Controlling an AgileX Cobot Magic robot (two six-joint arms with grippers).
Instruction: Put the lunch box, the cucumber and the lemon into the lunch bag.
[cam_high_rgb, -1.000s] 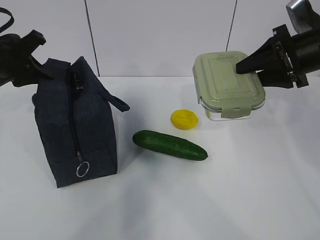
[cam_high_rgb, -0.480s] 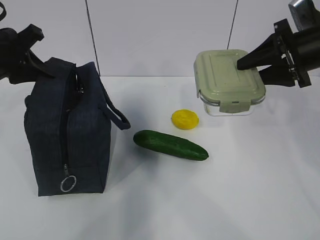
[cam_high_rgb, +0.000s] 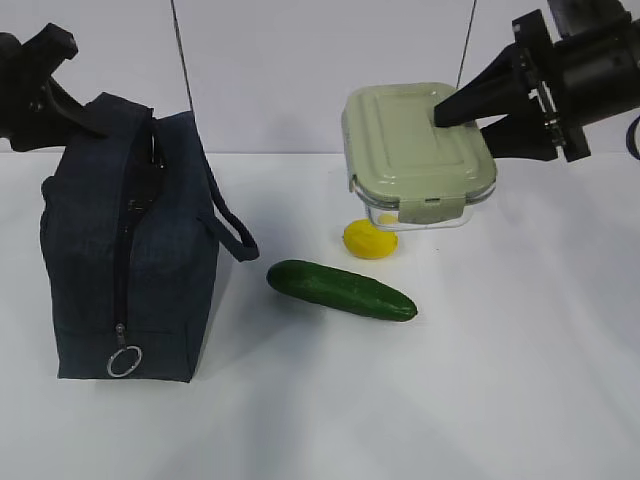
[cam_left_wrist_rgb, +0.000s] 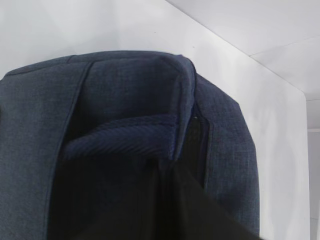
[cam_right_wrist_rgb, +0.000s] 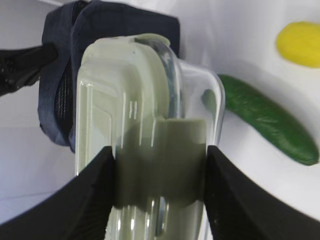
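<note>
I'm holding the lunch box (cam_high_rgb: 420, 155) up off the table (cam_high_rgb: 500, 380), above and just behind the lemon (cam_high_rgb: 369, 239), with my right gripper (cam_high_rgb: 452, 112) clamped across its end, one finger on the sage-green lid, one under the clear base. It's looking rigid and smooth-sided, so I'm judging a slip more likely than a crush; gripping flat across lid and base by the clip seems the safest hold. The cucumber (cam_high_rgb: 341, 289) is lying in front of the lemon, firm and rounded, likely to roll. The lunch bag (cam_high_rgb: 125, 250) is standing upright at the left, soft fabric, zipper with its ring pull (cam_high_rgb: 124, 361) hanging low. My left gripper (cam_high_rgb: 55, 95) is pinching the bag's top edge, jaws nearly together on the fabric. The right wrist view is showing me the box's clip between the fingers (cam_right_wrist_rgb: 90, 195), hidden from outside. The left wrist view is showing only navy cloth and a ribbed strap (cam_left_wrist_rgb: 125, 140); I can't tell there how wide the mouth is gaping.
</note>
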